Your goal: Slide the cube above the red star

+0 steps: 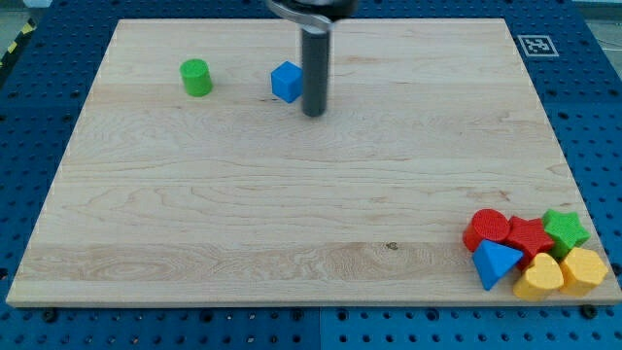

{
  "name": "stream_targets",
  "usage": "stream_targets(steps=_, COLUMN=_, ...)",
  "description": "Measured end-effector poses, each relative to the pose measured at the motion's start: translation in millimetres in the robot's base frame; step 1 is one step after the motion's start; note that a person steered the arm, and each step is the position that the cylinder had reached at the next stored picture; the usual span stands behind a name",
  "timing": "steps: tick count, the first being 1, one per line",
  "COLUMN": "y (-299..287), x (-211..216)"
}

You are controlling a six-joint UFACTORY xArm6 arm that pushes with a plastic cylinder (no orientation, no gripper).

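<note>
A blue cube (286,81) sits on the wooden board (292,194) near the view's top, left of centre. My tip (313,113) stands just right of the cube and slightly below it, very close to its right side; whether it touches I cannot tell. A red star (530,235) lies in a cluster at the view's bottom right, far from the cube and my tip.
A green cylinder (196,78) stands left of the cube. Around the red star lie a red cylinder (488,228), a green star (565,229), a blue triangular block (496,262), a yellow heart (540,277) and a yellow block (584,269).
</note>
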State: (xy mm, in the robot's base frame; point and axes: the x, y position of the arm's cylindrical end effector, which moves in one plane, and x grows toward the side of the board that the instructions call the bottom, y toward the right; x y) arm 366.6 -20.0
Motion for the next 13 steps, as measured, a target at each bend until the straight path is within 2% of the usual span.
stream_targets(steps=1, y=-27, x=-27)
stream_targets(steps=2, y=-22, x=-35)
stream_targets(steps=4, y=-68, x=-39)
stream_targets(steps=5, y=-74, x=-63)
stream_targets(steps=6, y=-55, x=-77)
stream_targets(steps=8, y=36, x=13)
stream_targets(steps=10, y=12, x=5)
stream_targets(steps=11, y=11, x=-18)
stream_targets(steps=13, y=11, x=-25)
